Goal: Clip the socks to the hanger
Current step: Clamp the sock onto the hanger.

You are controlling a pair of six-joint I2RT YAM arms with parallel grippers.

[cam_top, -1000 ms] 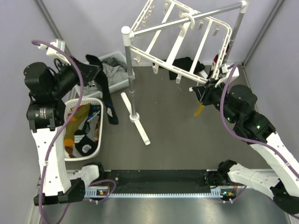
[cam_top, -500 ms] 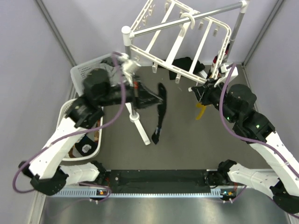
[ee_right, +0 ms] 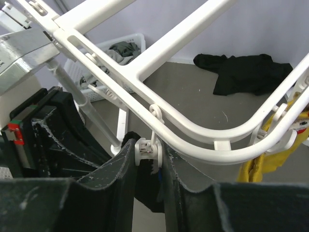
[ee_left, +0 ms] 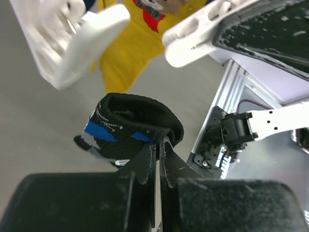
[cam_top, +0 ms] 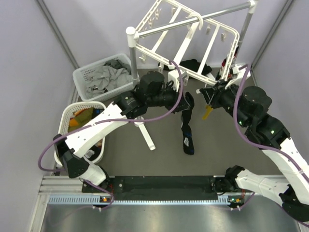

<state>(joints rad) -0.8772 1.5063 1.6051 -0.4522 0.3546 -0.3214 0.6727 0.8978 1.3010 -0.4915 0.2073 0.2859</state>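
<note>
Black sock with blue and white marks (cam_top: 187,133) is pinched by its cuff in the closed left fingers (ee_left: 141,169). It dangles toe-down over the grey tabletop (cam_top: 164,159), just in front of the big white plastic rectangular hanger frame (cam_top: 185,43) hooked on the grey pole rack (cam_top: 135,82). Right fingers (ee_right: 118,169) are squeezed onto a small white plastic clip (ee_right: 146,147) hanging off the frame's rounded corner, and a yellow sock (cam_top: 206,114) hangs from another clip right beside them.
</note>
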